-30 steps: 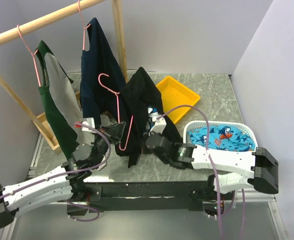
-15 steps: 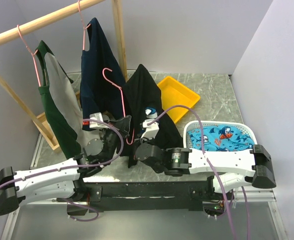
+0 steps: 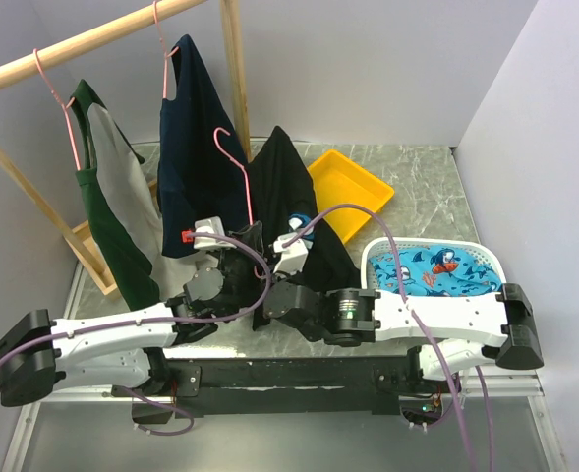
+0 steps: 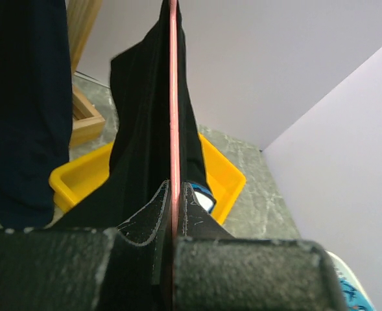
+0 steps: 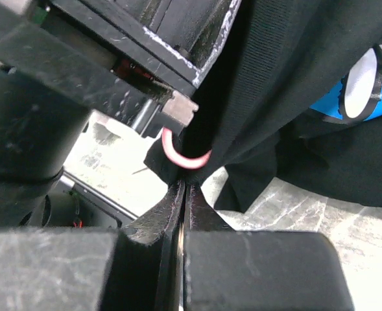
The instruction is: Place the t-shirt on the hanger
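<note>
"What has the left gripper (image 4: 175, 194) got?"

"It's clenched on the pink wire hanger (image 4: 174, 97), holding it upright. The right gripper (image 5: 184, 189) is pinched shut on the black t-shirt (image 5: 288, 78) near the hanger."

"And where's the shirt?"

"It hangs against the hanger over the table (image 3: 417, 177), beside the navy shirt (image 3: 196, 128)."

Left fingers (image 4: 148, 217) and right fingers (image 5: 163, 210) are clamped, wrists close together.

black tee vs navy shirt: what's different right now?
The navy shirt hangs from the wooden rail. The black t-shirt is off the rail, draped against a pink hanger pinched by the left gripper. The navy shirt looks plain; the black t-shirt shows a white-and-blue print. Both are dark and hang vertically.
</note>
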Controlling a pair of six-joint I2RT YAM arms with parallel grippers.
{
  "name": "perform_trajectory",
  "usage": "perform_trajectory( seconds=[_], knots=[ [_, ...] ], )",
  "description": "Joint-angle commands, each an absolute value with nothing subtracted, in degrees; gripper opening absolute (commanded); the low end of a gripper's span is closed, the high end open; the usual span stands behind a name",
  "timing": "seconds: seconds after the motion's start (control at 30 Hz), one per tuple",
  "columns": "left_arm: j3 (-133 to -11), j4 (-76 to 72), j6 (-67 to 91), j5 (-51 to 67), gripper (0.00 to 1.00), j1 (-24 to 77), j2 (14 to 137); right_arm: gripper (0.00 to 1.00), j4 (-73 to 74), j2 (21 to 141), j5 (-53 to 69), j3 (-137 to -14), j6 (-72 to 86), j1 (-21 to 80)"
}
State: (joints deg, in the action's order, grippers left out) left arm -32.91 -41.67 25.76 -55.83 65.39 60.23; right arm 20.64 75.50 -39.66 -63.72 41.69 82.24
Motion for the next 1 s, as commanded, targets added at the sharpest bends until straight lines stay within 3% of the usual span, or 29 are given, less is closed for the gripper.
perform_trajectory(
  seconds=[0.0,0.3,0.53,0.97],
  knots=[
    [-35.95,-48.52,21.53,-57.93,0.01,65.21,60.82,0.0,22.76,71.89,-36.04,-65.74,42.8,83.67],
    [-34.72,-44.03,22.5,-54.76,0.01,65.3,60.03,0.0,19.53,66.54,-29.19,-64.69,41.4,79.98],
    [-37.18,-39.55,28.21,-54.14,0.01,65.39,62.31,0.0,20.39,70.49,-26.81,-69.7,40.43,78.32],
    [-36.91,-20.76,28.83,-37.54,0.01,65.39,50.03,0.0,16.96,64.16,-14.51,-62.31,37.53,61.45]
  ],
)
